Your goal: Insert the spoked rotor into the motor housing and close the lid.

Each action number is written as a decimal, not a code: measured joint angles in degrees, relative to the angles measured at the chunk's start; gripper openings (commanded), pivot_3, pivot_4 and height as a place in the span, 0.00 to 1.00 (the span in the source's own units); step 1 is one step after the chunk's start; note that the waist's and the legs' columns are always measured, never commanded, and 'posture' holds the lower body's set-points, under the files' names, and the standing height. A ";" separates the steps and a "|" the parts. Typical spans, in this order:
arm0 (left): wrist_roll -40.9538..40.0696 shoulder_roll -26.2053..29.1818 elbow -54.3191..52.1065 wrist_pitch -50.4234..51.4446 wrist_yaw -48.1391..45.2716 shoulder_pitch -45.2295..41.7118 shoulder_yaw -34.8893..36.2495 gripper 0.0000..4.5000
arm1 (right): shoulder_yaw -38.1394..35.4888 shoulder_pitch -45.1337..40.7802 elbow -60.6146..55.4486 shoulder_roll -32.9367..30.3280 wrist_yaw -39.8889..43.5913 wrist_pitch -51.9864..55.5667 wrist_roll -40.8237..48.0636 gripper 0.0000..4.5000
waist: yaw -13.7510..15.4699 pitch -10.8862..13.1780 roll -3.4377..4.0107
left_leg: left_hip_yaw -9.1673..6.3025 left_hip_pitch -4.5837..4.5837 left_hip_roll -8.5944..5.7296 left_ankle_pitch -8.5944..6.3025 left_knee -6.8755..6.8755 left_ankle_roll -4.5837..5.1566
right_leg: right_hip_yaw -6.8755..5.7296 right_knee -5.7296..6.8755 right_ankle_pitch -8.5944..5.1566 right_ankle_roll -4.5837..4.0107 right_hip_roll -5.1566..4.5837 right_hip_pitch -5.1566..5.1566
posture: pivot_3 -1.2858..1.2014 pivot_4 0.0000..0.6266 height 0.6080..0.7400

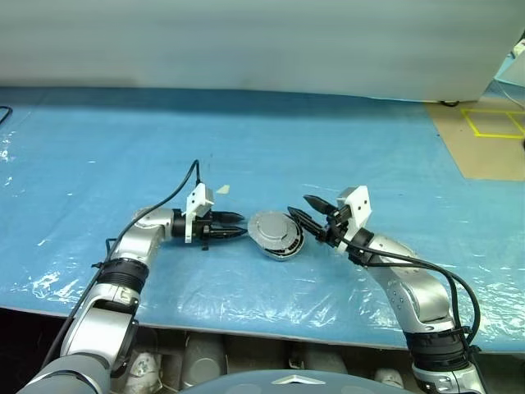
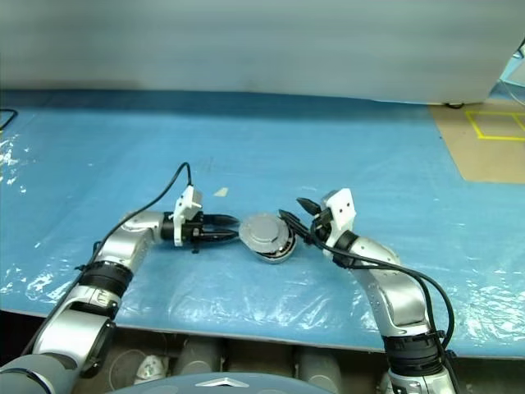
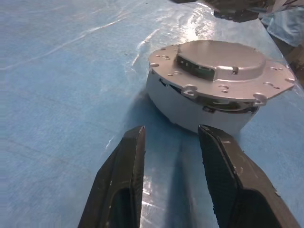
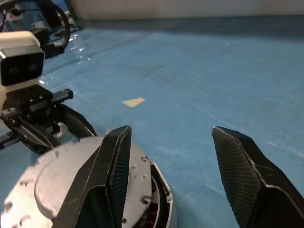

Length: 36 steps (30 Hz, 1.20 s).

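Note:
The motor housing (image 3: 190, 111) lies on the blue sheet between my two grippers, tipped a little. The lid (image 3: 223, 61) sits on it plain silver face up, slightly askew, with a dark gap under its rim. Copper windings (image 4: 153, 217) peek out beneath the lid's edge. The spoked rotor is hidden. My left gripper (image 1: 241, 226) is just left of the housing, pointing at it, fingers (image 3: 126, 175) apart with nothing between them. On the housing's right, my right gripper (image 1: 299, 205) is partly open, one finger (image 4: 111, 175) over the lid's edge and the other clear of it.
A small yellow tape scrap (image 1: 222, 190) lies behind the left gripper. Crinkled blue plastic sheeting (image 1: 123, 148) covers the table up to its front edge (image 1: 246, 316). Tan floor with yellow tape lines (image 1: 492, 131) lies at the far right.

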 measured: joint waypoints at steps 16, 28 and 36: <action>0.11 0.54 2.13 -2.47 0.47 0.41 1.08 0.41 | 10.33 -3.76 -0.14 -3.40 3.74 2.41 -3.44 0.99 | 0.04 0.00 0.00 | -0.01 -0.02 -0.01 0.00 0.00 -0.02 | -0.01 0.00 0.01 0.02 0.00 0.00 | 0.52 0.24 1.00; 0.50 0.24 4.15 -4.43 1.32 0.63 1.39 0.41 | 13.49 -3.28 -0.13 -5.78 5.47 2.56 -6.32 0.71 | 0.05 0.00 0.00 | -0.01 -0.01 0.00 0.00 0.01 -0.02 | 0.00 0.01 0.01 0.02 0.00 0.00 | 0.52 0.24 1.00; 0.68 -1.04 3.57 -4.20 1.89 0.63 1.39 0.41 | 12.83 -2.82 0.52 -5.34 4.71 0.50 -8.14 0.66 | 0.08 0.00 -0.01 | -0.01 -0.02 0.00 0.00 0.07 -0.02 | 0.01 0.01 0.01 0.01 -0.01 0.01 | 0.52 0.24 1.00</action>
